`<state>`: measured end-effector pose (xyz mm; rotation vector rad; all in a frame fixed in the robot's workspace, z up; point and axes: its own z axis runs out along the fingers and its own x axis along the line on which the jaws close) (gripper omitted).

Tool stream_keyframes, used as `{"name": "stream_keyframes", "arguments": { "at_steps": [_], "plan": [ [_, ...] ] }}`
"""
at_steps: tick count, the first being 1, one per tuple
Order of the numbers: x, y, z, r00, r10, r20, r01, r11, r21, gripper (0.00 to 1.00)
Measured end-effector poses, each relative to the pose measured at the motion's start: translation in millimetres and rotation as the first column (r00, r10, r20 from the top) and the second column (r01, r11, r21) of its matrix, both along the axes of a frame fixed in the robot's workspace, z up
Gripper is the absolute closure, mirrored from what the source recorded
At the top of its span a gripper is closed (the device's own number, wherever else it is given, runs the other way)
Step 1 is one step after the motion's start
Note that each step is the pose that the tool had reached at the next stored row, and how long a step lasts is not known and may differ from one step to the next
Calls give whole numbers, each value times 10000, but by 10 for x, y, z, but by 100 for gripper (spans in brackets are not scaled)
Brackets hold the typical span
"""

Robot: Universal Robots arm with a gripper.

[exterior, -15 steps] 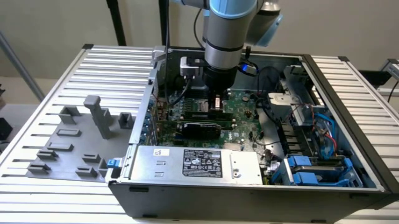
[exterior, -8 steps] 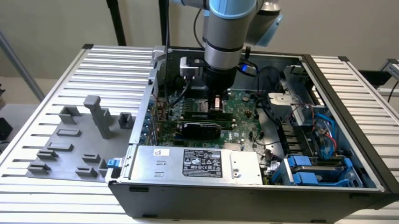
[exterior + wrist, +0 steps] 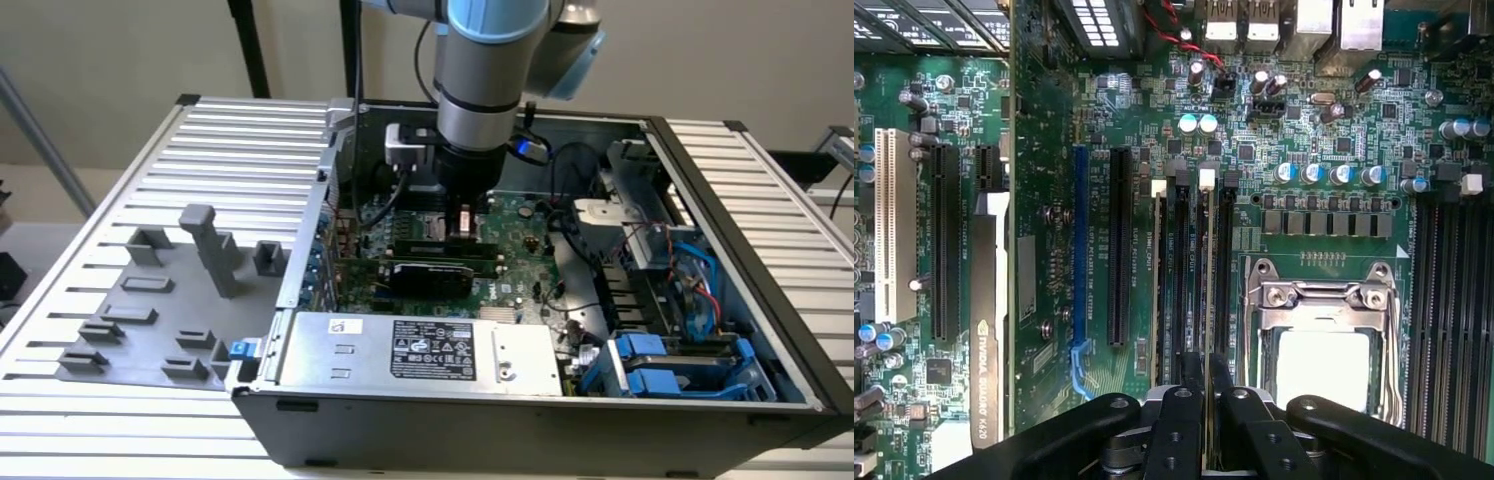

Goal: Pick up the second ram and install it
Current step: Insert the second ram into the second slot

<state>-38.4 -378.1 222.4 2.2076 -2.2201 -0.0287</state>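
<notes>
**Jaws closed on a RAM stick over the motherboard slots**

Black gripper fingers sit closest to the wrist camera, drawn in tight on the thin top edge of the second ram, which stands on edge between them. The stick runs along one of the black memory slots of the motherboard, just beside the CPU socket with its metal frame. Whether it is fully seated in the slot cannot be told. On the far side of the stick from the socket lie a long black expansion slot and a blue one, and beyond them an NVIDIA graphics card seen edge on.

From the exterior view, the arm reaches straight down into the open computer case, and the gripper is low over the board, near the middle of the case. A silver power supply with a label sits at the case's near edge. Blue drive carriers sit toward the exterior view's right of it. Outside the case, on the ribbed table, grey plastic holder blocks stand toward the exterior view's left.
</notes>
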Motion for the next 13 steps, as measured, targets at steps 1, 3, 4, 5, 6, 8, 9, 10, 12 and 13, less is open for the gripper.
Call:
{"name": "stream_keyframes", "arguments": {
  "at_steps": [1, 3, 4, 5, 6, 8, 9, 10, 12, 13],
  "plan": [
    [0, 0, -3, 10000, -1, 0, 1, 10000, 0, 86],
    [0, 0, -9, 10000, 0, 0, 0, 10000, 0, 86],
    [0, 0, -13, 10000, 0, 0, 0, 10000, 0, 86],
    [0, 0, -16, 10000, 0, 0, 0, 10000, 0, 86],
    [0, 0, -19, 10000, 0, 0, 0, 10000, 0, 86],
    [0, 0, -26, 10000, 0, 0, 0, 10000, -1, 86],
    [0, 0, -29, 10000, 0, 0, 0, 10000, -1, 86],
    [0, 0, -32, 10000, 0, 0, 0, 10000, -1, 86],
    [0, 0, -35, 10000, -1, -1, 1, 10000, -3, 85],
    [0, 0, -35, 10000, 0, -1, 0, 10000, -3, 79]
  ]
}}
